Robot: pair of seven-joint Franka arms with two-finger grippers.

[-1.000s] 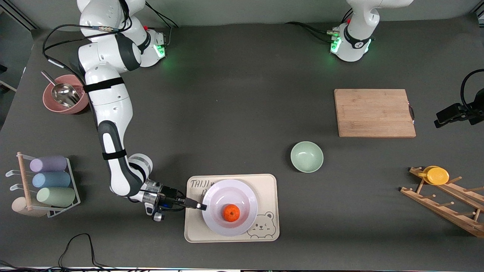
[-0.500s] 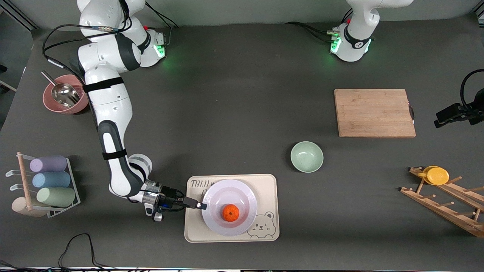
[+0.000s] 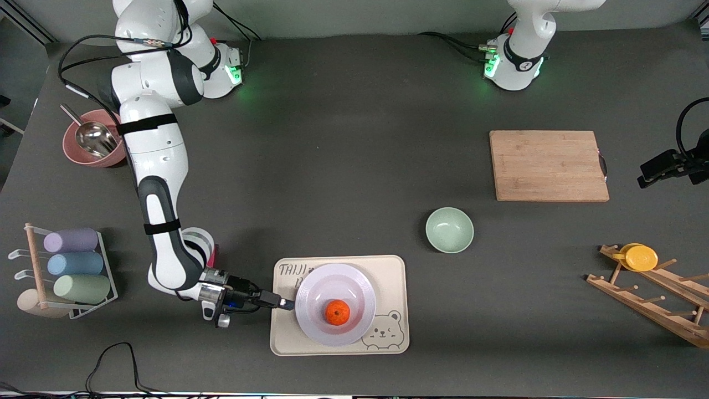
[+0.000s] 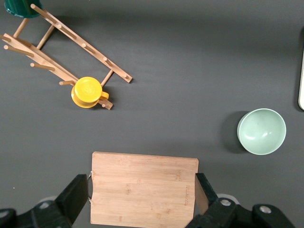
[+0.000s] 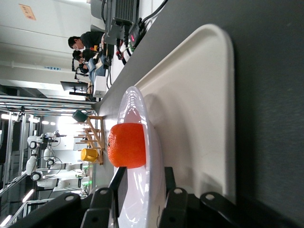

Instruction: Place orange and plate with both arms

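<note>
The orange [image 3: 337, 312] lies in the middle of the pale plate [image 3: 332, 280], which rests on the cream bear tray [image 3: 393, 271]. My right gripper [image 3: 287, 303] is low at the plate's rim, on the side toward the right arm's end of the table. In the right wrist view the right gripper [image 5: 145, 172] is open, one finger above and one below the plate's rim [image 5: 153, 156], with the orange [image 5: 127, 145] just past them. My left gripper [image 4: 142, 187] hangs open high over the wooden cutting board [image 4: 142, 190], holding nothing.
A mint-green bowl [image 3: 449, 229] stands between the tray and the cutting board [image 3: 548, 165]. A wooden rack with a yellow cup [image 3: 641, 257] is at the left arm's end. A pink bowl with a scoop [image 3: 94, 145] and a rack of pastel cups [image 3: 72, 265] are at the right arm's end.
The right gripper has opened off the plate's rim and drawn back a little toward the right arm's end. Plate and orange stay on the tray. The left arm has not moved.
</note>
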